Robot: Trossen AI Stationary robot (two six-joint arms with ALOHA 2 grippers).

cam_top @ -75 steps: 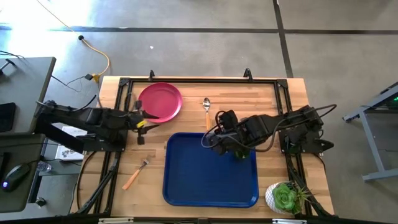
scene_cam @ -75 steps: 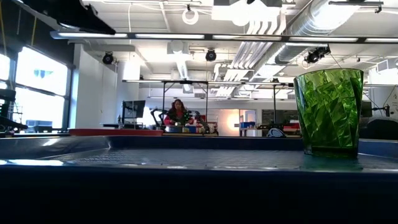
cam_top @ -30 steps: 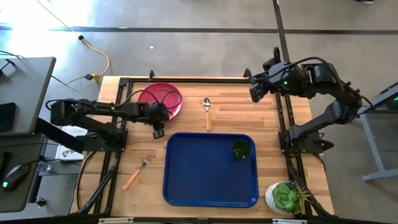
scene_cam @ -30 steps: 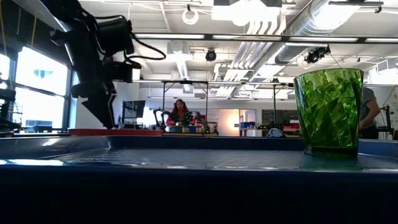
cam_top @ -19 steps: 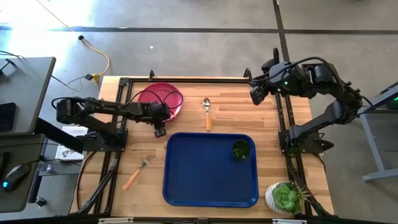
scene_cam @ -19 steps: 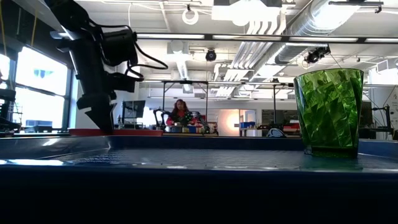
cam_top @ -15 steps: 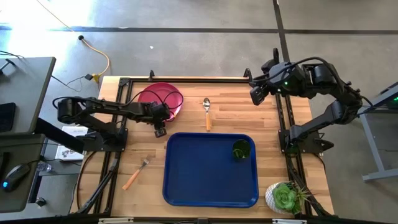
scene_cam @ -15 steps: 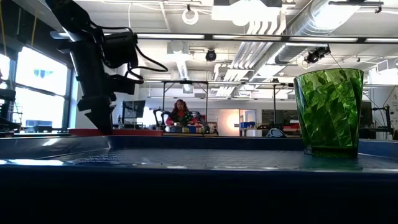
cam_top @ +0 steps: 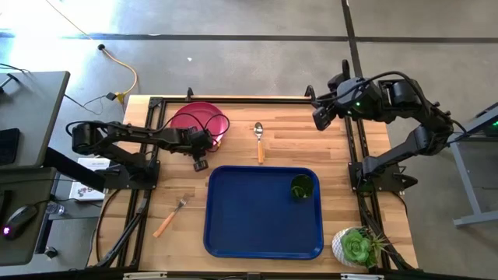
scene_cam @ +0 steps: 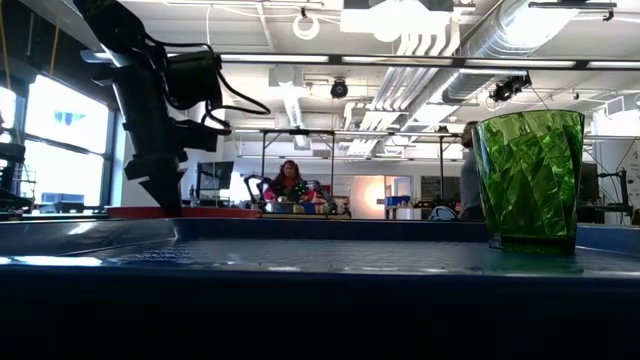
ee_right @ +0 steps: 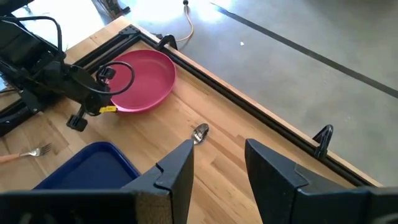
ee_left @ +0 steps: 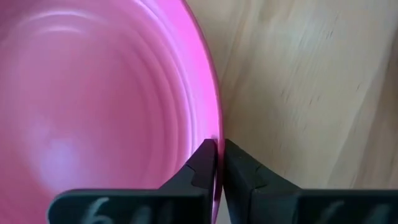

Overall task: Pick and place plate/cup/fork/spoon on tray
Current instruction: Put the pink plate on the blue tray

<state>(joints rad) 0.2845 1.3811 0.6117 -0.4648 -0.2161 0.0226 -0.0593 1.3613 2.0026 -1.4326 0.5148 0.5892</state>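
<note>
The pink-red plate [cam_top: 199, 120] lies on the table at the far left. My left gripper [cam_top: 207, 143] is at its near right rim and shut on it. The dark blue tray [cam_top: 233, 233] lies in the near middle, with the green cup [cam_top: 302, 187] standing upright inside it near its far right corner. The spoon [cam_top: 258, 141] lies on the wood beyond the tray. The fork [cam_top: 170, 217] lies to the left of the tray. My right gripper [cam_top: 319, 118] hangs open above the table's far right corner and holds nothing. My left gripper pinches the plate's rim [ee_left: 217, 134] at its near right edge between its two fingers. One finger [ee_left: 200, 168] is on the plate's inner side and the other [ee_left: 244, 171] on the outer side. The fingers come from above, pointing down. The plate looks level in the low view.
A green succulent in a white pot [cam_top: 355, 247] stands at the near right corner. A black frame rail [cam_top: 249, 99] runs along the table's far edge and down both sides. Bare wood lies between the spoon and the right rail.
My left gripper has moved a little toward the table's far edge and down onto the plate's near right rim.
</note>
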